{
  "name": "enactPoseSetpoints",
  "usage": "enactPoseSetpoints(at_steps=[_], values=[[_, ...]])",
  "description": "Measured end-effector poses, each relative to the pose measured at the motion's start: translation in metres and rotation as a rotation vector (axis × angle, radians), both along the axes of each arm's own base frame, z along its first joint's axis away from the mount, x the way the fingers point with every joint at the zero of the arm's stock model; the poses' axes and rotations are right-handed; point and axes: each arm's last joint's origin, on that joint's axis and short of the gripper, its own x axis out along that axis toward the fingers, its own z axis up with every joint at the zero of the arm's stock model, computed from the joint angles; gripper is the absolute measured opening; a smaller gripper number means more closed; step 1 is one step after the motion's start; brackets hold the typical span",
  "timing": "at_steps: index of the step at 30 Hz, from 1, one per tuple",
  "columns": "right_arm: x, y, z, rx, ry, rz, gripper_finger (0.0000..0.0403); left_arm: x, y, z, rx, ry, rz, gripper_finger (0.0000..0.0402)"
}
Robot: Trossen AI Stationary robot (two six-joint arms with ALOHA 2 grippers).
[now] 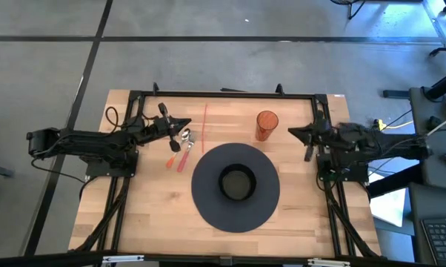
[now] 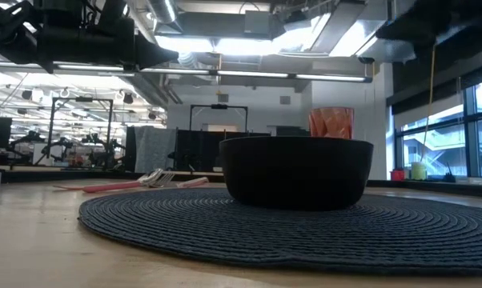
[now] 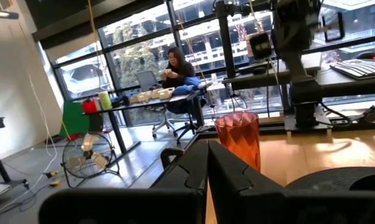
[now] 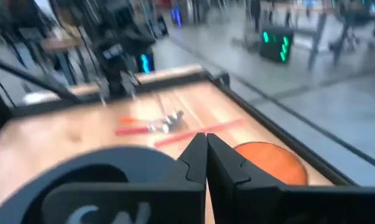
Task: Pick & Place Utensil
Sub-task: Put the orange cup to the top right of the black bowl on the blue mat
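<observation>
Two utensils with red-orange handles (image 1: 180, 152) lie flat on the wooden table, left of a round dark placemat (image 1: 208, 200); they also show in the right wrist view (image 4: 150, 126) and the low view (image 2: 137, 184). A black bowl (image 1: 236, 183) stands on the middle of the mat. An orange tumbler (image 1: 266, 124) stands upright behind the mat. My left gripper (image 1: 187, 123) hovers shut just beyond the utensils' heads, its fingers (image 3: 194, 171) pressed together on nothing. My right gripper (image 1: 290, 132) is shut too, up in the air right of the tumbler, fingers (image 4: 220, 163) closed on nothing.
A thin red strip (image 1: 205, 130) lies on the table between the utensils and the tumbler. A black frame (image 1: 223, 94) runs along the table's far edge and down both sides. Bare wood shows in front of the mat. A person sits at a desk far behind.
</observation>
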Motion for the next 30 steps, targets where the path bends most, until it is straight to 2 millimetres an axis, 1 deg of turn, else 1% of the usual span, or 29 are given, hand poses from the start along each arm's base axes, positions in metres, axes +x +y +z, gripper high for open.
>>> enactPoseSetpoints(at_steps=[3, 6, 9, 12, 14, 16, 19, 22, 25, 27, 30], values=[[0.021, -0.006, 0.034, -0.031, 0.13, -0.059, 0.0002, 0.0, 0.0, 0.0, 0.0, 0.0, 0.0, 0.0004], [0.045, -0.017, 0.063, -0.025, 0.312, -0.098, 0.0001, 0.0, 0.0, -0.001, -0.003, 0.009, 0.0, 0.0004], [0.072, -0.029, 0.081, -0.009, 0.498, -0.004, 0.0001, 0.0, 0.0, -0.002, -0.005, 0.016, 0.0, 0.0004], [0.099, -0.039, 0.087, -0.081, 0.651, 0.103, 0.0003, 0.0, 0.0, -0.002, -0.005, 0.016, 0.0, 0.0004], [0.11, -0.043, 0.092, -0.095, 0.692, 0.114, 0.001, 0.0, 0.0, -0.002, -0.005, 0.016, 0.0, 0.0004], [0.121, -0.046, 0.09, -0.086, 0.757, 0.122, 0.0019, 0.0, 0.0, -0.002, -0.006, 0.019, 0.0, 0.0004], [0.135, -0.049, 0.081, -0.124, 0.86, 0.122, 0.0035, 0.0, 0.0, -0.003, -0.009, 0.03, 0.0, 0.0004], [0.136, -0.052, 0.073, -0.156, 0.956, 0.081, 0.006, 0.0, 0.0, -0.004, -0.012, 0.039, 0.0, 0.0004], [0.137, -0.057, 0.063, -0.122, 1.043, 0.047, 0.0095, 0.0, 0.0, -0.004, -0.012, 0.039, 0.0, 0.0004], [0.138, -0.059, 0.058, -0.105, 1.075, 0.044, 0.0122, 0.0, 0.0, -0.004, -0.012, 0.038, 0.0, 0.0004], [0.137, -0.058, 0.057, -0.088, 1.088, 0.067, 0.016, 0.0, 0.0, -0.004, -0.012, 0.039, 0.0, 0.0004]])
